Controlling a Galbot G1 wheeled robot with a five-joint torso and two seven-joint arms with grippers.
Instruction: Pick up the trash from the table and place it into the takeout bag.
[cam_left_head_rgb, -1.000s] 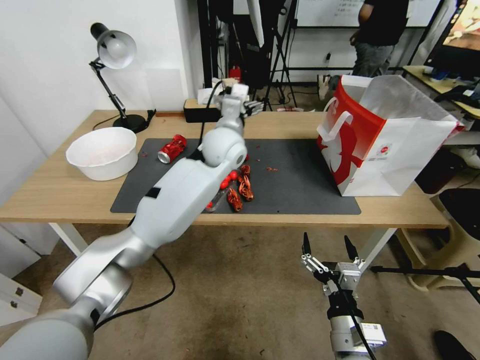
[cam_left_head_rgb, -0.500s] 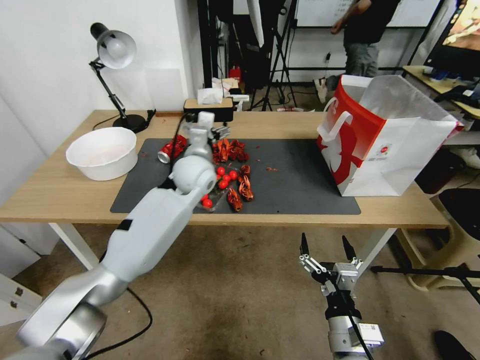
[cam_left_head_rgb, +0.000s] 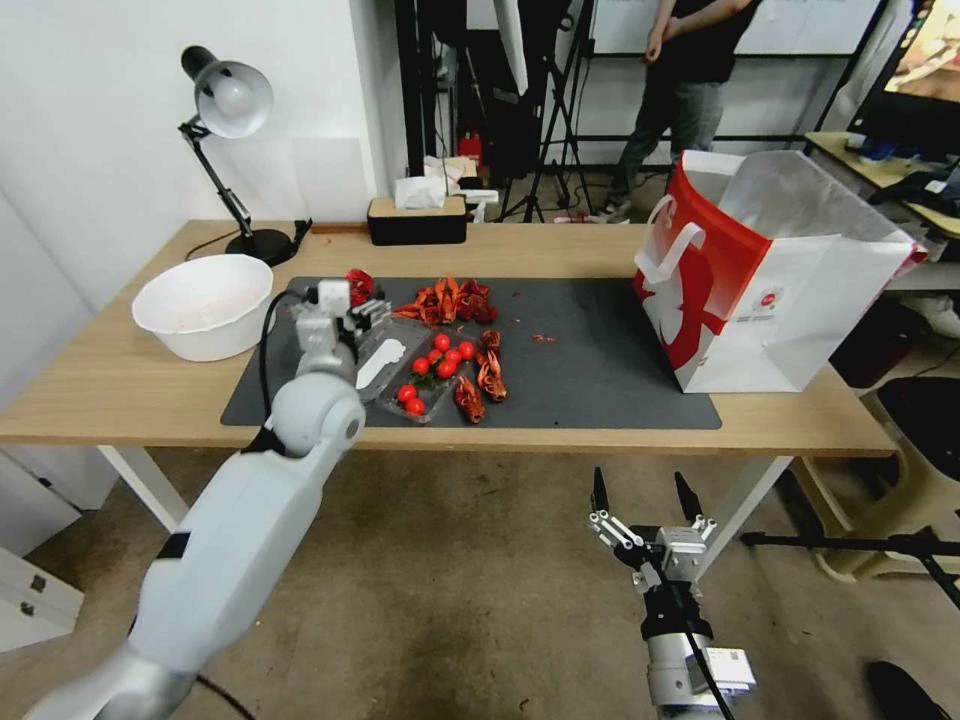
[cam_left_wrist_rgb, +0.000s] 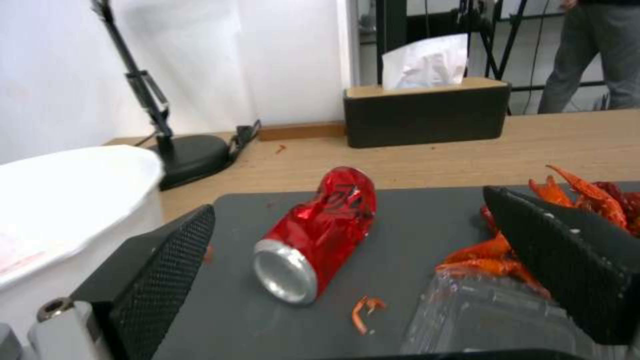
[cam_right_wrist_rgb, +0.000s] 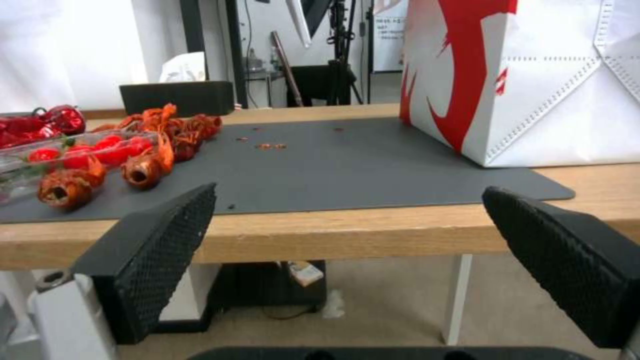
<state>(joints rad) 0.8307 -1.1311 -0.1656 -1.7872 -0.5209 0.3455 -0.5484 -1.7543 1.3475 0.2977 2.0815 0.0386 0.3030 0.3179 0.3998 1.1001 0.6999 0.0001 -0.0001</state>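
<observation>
Left claw (cam_left_wrist_rgb: 347, 260) hovers spread wide over crushed red can (cam_left_wrist_rgb: 319, 234).

**Robot body, appearance**

Left arm (cam_left_head_rgb: 240, 540): smooth light-grey shell, rounded ball-shaped joint, small black patch on the forearm, black cable looping at the wrist. Left gripper (cam_left_wrist_rgb: 360, 280): black fingers, cross-hatched textured pads (cam_left_wrist_rgb: 167, 270), silver screw at base. Right gripper (cam_left_head_rgb: 640, 497): black pointed fingers, silver linkage, black cable, white labelled wrist block.
</observation>
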